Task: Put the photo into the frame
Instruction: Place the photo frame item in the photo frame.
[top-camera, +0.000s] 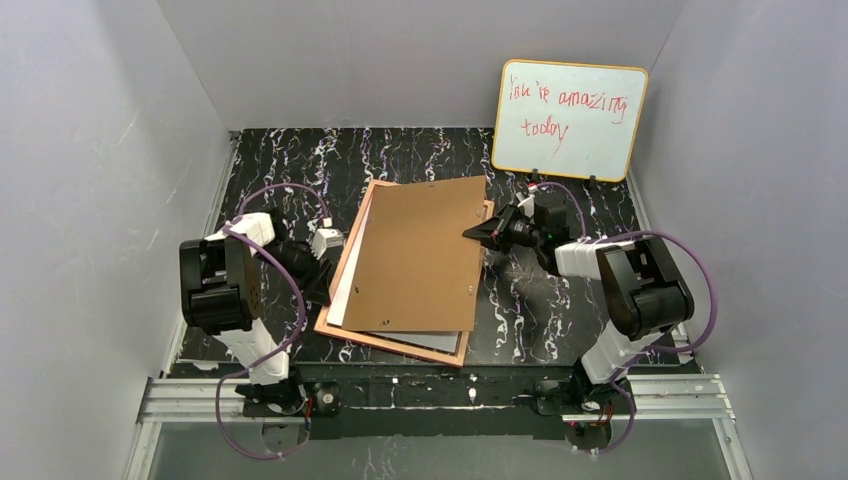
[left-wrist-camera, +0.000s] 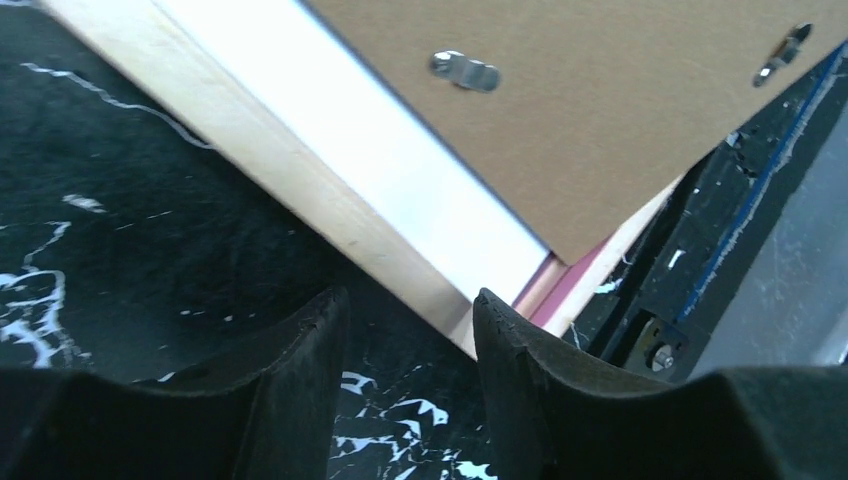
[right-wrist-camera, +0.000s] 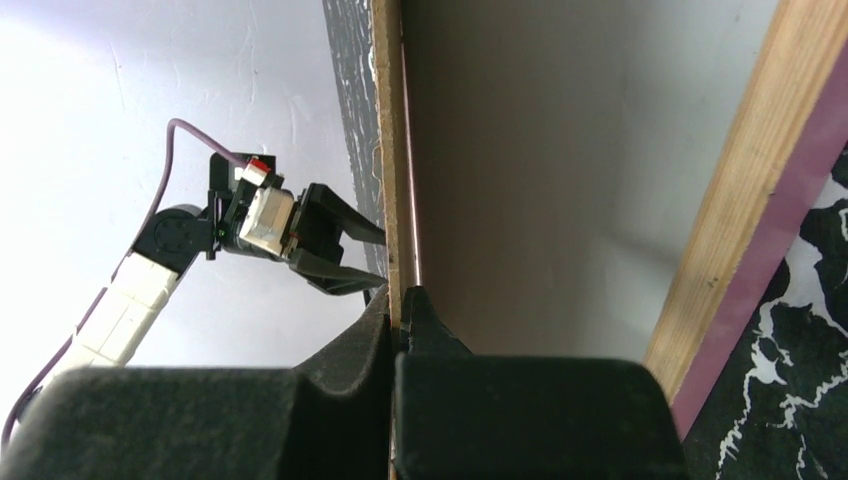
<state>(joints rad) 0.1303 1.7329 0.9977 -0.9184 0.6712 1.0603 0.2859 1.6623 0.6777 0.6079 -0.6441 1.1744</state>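
Note:
The frame (top-camera: 338, 322) lies face down in the middle of the table, with its orange-tan reverse up and a pink edge showing (left-wrist-camera: 560, 288). The photo (top-camera: 350, 285) lies in it white back up, and shows as a white strip (left-wrist-camera: 400, 170) along the left side. The brown backing board (top-camera: 420, 250) lies skewed over both. My right gripper (top-camera: 472, 232) is shut on the board's right edge (right-wrist-camera: 393, 200). My left gripper (top-camera: 322, 268) is open and empty (left-wrist-camera: 405, 300), low over the table just off the frame's left border (left-wrist-camera: 300, 190).
A yellow-edged whiteboard (top-camera: 570, 120) with red writing leans on the back wall at the right. Metal turn clips (left-wrist-camera: 465, 70) sit on the backing board. Grey walls close in three sides, and a metal rail (top-camera: 430, 395) runs along the near edge.

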